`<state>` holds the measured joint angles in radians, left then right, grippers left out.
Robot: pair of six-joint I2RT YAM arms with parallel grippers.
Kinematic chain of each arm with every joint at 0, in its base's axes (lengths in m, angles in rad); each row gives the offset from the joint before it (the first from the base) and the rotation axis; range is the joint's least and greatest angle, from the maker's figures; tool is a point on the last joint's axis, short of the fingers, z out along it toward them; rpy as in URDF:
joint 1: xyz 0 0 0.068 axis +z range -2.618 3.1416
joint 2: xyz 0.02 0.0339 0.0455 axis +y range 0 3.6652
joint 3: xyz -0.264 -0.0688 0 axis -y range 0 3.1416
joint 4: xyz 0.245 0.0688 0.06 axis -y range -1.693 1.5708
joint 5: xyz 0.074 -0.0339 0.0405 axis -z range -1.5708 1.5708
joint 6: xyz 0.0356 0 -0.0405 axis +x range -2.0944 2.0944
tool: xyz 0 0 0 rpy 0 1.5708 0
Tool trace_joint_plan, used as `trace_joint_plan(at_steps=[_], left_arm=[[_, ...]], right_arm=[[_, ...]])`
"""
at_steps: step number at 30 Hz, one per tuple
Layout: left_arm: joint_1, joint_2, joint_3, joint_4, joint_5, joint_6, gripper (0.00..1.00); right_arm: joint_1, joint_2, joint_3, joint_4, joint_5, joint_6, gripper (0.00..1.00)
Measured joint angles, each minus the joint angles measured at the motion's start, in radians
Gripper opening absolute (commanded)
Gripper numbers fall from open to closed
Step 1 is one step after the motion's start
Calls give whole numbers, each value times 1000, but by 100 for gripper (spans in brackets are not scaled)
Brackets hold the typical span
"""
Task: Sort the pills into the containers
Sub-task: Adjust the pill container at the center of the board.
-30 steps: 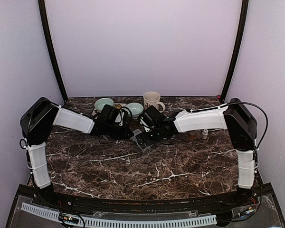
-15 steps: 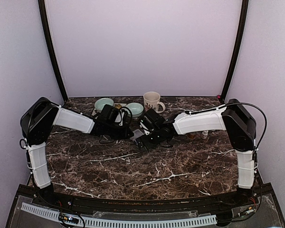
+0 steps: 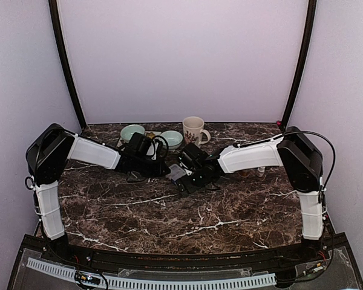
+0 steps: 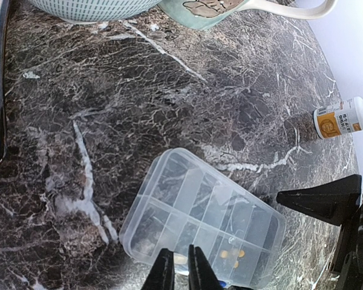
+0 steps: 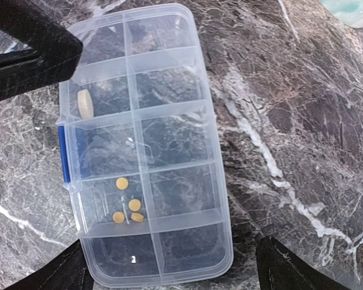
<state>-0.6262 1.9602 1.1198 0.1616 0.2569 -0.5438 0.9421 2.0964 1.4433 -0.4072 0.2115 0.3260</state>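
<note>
Top external view: the organiser box (image 3: 176,173) lies flat on the desk (image 3: 169,211) near its middle, between both claws. My left claw (image 3: 162,167) comes in from 9 o'clock, my right claw (image 3: 186,179) from 3 o'clock.

Left wrist: left claw (image 4: 181,272) is narrow, its fingers almost together, with nothing visible between them. It hangs over the box's (image 4: 202,217) near long edge.

Right wrist: right claw (image 5: 172,269) is spread wide. Its fingers (image 5: 287,272) straddle one short end of the box (image 5: 145,145), and the finger on the right stands apart from the wall.

The box has two rows of compartments. One pale round pill (image 5: 84,103) leans in a cell on the latch side. Four orange pills (image 5: 127,203) sit two cells along that row, and one tiny orange speck (image 5: 133,260) is in the end cell. A blue latch (image 5: 63,152) is on the long side.

A mug (image 3: 193,128) stands at 12 o'clock of the box, two pale green bowls (image 3: 132,132) at 11 o'clock, and a white-capped bottle (image 4: 342,119) at 3 o'clock, well apart.
</note>
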Motion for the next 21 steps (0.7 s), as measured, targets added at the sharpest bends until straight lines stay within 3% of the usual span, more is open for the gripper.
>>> trace_joint_plan(at_steps=[21], left_arm=[[0,0,0,0,0,0,10]], right_arm=[[-72,0,-3,-3,37,8,92]])
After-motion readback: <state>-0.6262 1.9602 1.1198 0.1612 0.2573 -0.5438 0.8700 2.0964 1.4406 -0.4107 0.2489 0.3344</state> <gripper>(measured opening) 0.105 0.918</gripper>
